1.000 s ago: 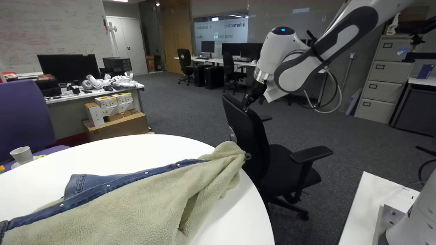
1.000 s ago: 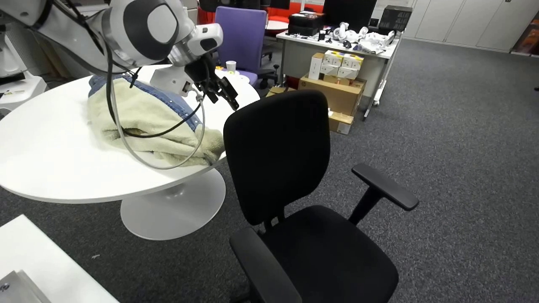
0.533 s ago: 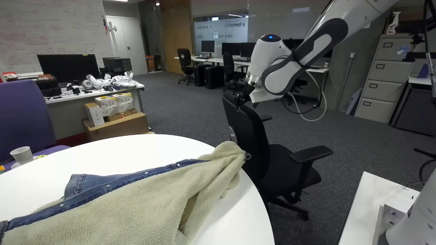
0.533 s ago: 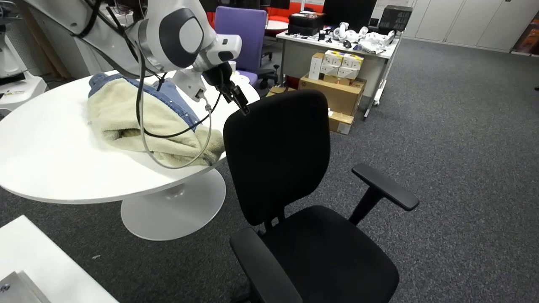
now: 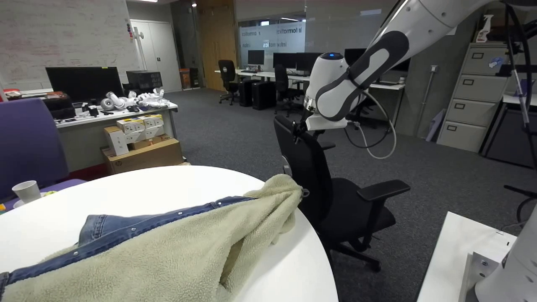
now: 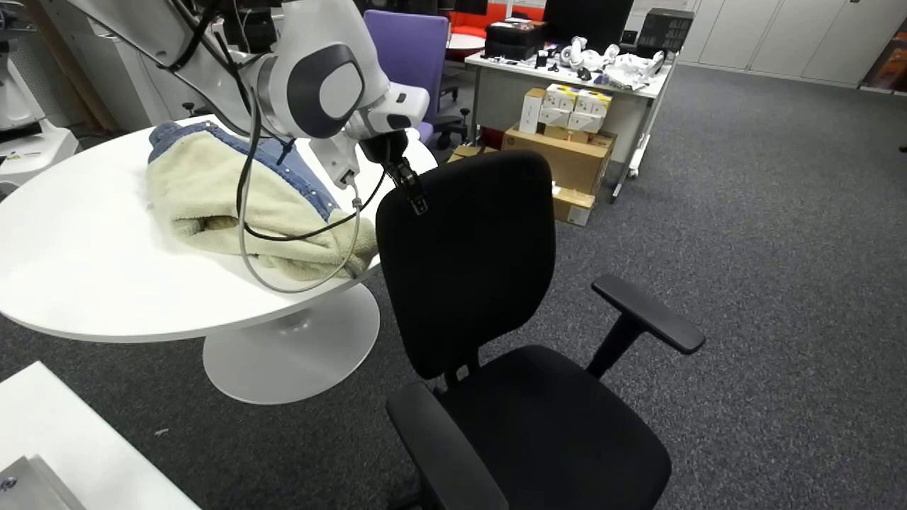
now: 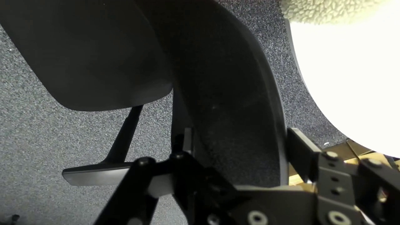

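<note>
Eyes on the black chair [image 6: 489, 304], standing just beside the round rim of the white desk [image 6: 106, 262]! The pincer [image 7: 242, 139] straddles the top of its backrest [image 6: 468, 262], one of its fingers [image 7: 303, 156] seemingly touching the desk side; whether they're clenched on it, I can't tell. Here's the danger: that curved top could let a shallow bite slide right off. A hard tug might set the wheel [image 5: 372, 265] below rolling, swinging the seat [image 6: 553, 425] round. And the fleecy denim jacket [image 6: 198, 184] reaches the desk's chair-side edge, where a knock could drag it over!
</note>
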`<state>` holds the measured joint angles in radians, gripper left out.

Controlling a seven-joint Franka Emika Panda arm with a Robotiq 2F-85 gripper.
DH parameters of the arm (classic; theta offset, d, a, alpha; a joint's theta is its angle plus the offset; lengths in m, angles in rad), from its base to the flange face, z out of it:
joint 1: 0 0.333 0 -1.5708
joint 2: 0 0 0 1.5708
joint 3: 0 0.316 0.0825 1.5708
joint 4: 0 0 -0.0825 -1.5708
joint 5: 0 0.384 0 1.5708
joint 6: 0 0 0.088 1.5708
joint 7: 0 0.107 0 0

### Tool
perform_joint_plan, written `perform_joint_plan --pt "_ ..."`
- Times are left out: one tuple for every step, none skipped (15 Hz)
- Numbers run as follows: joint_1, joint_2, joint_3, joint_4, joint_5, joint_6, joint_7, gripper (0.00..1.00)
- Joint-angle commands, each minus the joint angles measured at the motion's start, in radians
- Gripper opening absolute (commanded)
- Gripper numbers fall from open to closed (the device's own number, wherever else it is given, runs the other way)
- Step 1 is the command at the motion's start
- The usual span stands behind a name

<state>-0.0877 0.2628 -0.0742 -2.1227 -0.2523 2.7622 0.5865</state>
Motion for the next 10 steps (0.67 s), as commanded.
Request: perform_joint_plan --pt "0.040 -0.004 -0.040 0.013 0.064 -0.012 -0.073 0.47" --pt "0.044 -0.009 -0.041 0.008 0.077 -0.013 -0.091 0.40" --pt "0.048 -0.012 -0.044 0.004 0.085 -0.012 -0.108 0.39" --pt "0.046 -0.017 -0.040 -0.003 0.100 -0.011 -0.131 0.37" --pt "0.047 -0.021 -0.039 -0.008 0.108 -0.011 -0.151 0.35" --pt "0.048 -0.028 -0.039 -0.018 0.113 -0.015 -0.173 0.34" --pt "0.046 -0.035 -0.035 -0.030 0.121 -0.019 -0.204 0.33" --pt "0.045 -0.042 -0.032 -0.041 0.123 -0.024 -0.230 0.32" --pt "0.044 -0.050 -0.030 -0.056 0.120 -0.031 -0.260 0.32" --pt "0.041 -0.059 -0.026 -0.070 0.121 -0.040 -0.294 0.32"
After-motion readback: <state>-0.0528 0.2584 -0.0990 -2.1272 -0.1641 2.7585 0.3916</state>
